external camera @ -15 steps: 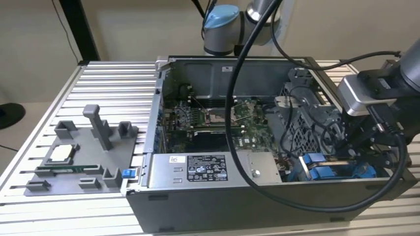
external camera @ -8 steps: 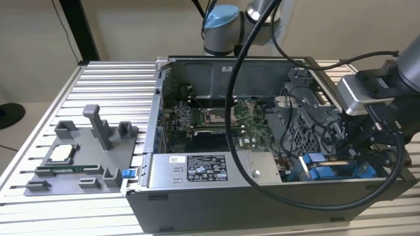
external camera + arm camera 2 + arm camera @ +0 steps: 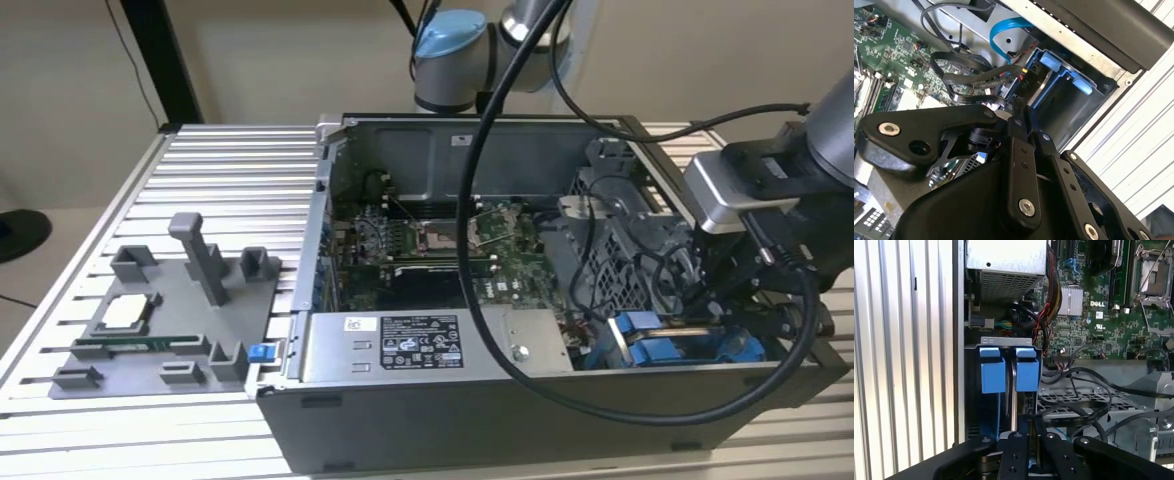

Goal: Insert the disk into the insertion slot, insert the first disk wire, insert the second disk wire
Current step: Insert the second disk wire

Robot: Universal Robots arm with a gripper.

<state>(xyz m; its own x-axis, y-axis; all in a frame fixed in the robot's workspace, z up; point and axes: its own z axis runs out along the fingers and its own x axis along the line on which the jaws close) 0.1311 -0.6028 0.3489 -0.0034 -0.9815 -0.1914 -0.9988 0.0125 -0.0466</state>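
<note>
**Two blue tabs mark the bay as the gripper works at its mouth**

Two blue plastic tabs (image 3: 1004, 371) stand side by side at the far end of the slot (image 3: 974, 390), a grey sheet-metal bay in the corner of the open case (image 3: 441, 440), next to the ribbed aluminium table (image 3: 214, 190). In the first wrist view the gripper (image 3: 1026, 440) hangs over the bay's near end, its black fingers (image 3: 1015, 452) pressed close together, with a thin bright metal edge running beside them down the bay's middle. I judge this to be the disk, but I cannot tell whether the disk is seated; its blue frame and the bay's rails blend together.

In the second wrist view the fingertips (image 3: 1018, 116) sit just beside the bay's blue rails (image 3: 1074, 80), among a flat black ribbon cable (image 3: 969, 80) and a curved blue cable (image 3: 1004, 27). These limp wires crowd the bay mouth, which likely explains the narrow, closed approach. Beyond lies the green motherboard (image 3: 454, 245); the boxy power supply (image 3: 414, 345) is beside the bay.
</note>
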